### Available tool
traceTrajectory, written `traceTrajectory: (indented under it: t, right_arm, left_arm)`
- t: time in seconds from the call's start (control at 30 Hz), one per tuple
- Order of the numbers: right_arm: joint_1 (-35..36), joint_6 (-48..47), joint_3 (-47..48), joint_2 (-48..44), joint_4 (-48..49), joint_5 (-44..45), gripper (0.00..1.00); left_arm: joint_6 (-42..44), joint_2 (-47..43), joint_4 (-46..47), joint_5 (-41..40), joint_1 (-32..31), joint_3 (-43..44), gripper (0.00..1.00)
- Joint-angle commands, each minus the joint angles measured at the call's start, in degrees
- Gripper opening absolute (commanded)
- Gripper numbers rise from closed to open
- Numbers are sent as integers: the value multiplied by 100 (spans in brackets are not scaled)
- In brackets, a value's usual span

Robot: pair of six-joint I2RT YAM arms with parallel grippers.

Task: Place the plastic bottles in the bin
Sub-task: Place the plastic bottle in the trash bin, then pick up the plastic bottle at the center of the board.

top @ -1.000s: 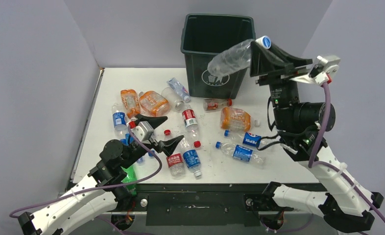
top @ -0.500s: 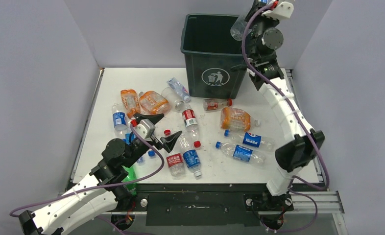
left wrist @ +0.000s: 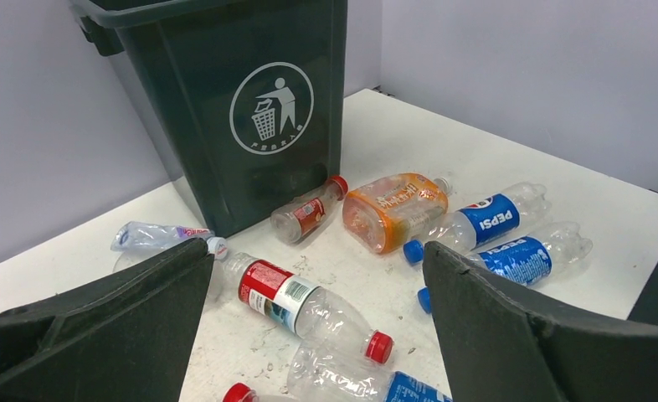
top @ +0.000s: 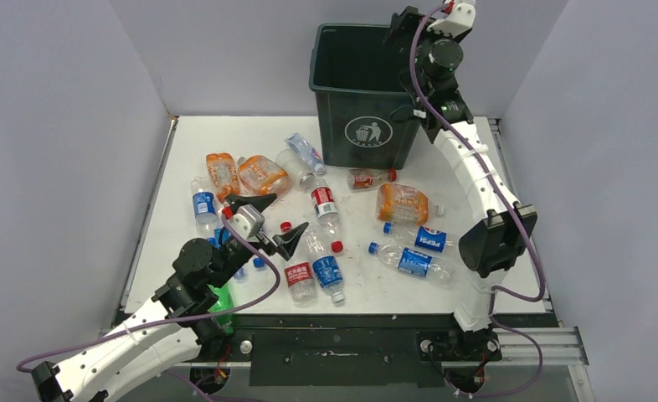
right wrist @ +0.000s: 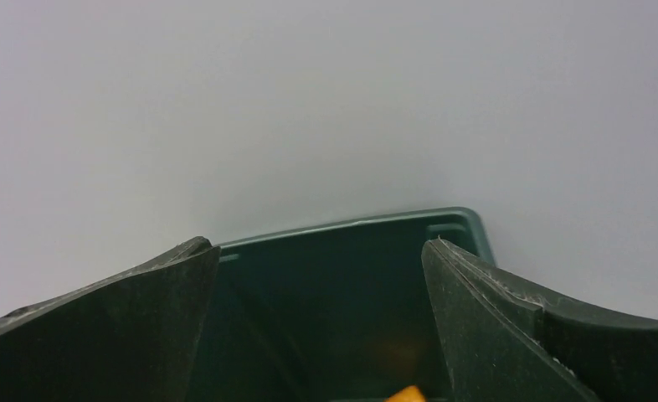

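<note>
The right gripper [right wrist: 317, 244] is hanging wide and empty over the bin [top: 342, 100], probably risking a knock on its far right rim if it pulls back low.

1. A white table [top: 183, 142] fills the middle of the scene, its top matte, with faint scuffs and specks showing in the left wrist view
2. A back wall [top: 225, 50], plain pale lilac-grey, rises straight from the table's far edge
3. A left wall [top: 49, 167] and a right wall [top: 610, 167] of the same colour close in both sides, bare and without seams
4. A dark strip [top: 146, 226] runs along the table's left edge, just beside the left wall
5. A black front rail [top: 334, 368] crosses the near edge, with a silver aluminium profile [top: 560, 339] at its right end
6. The light is soft and even, and the shadows on the table are faint
</note>
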Motion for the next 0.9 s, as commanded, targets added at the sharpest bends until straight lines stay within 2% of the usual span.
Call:
traceTrajectory:
  t: [0.0,0.1,0.33,0.47,0.63,0.77,0.87]
  right_arm:
    - [125,650,30,-1013,6,-637,96]
    - [358,814,-1010,-1874,77,-834,95]
    - [1085,1508,-4795,-4332,111,-1177,94]
    - [1214,1999,-6699,-5207,-683,-1481,93]
    - [1243,1933,-7944,-5497,-816,-1887,92]
    - [1345,2116,-8416,-4865,146,-2732,90]
    - [1591,2298,-8436,-4170,781,-2898,86]
  left_arm:
    - [-79,31,202,-293,15,72,96]
    - [-190,69,119,-488,23,141,96]
    - [-200,137,76,-1010,14,152,96]
    - [-144,244,89,-967,-12,133,96]
    - [-119,330,63,-823,-17,160,96]
    - [-116,421,57,-757,-16,160,96]
    - [-108,471,29,-731,-31,163,96]
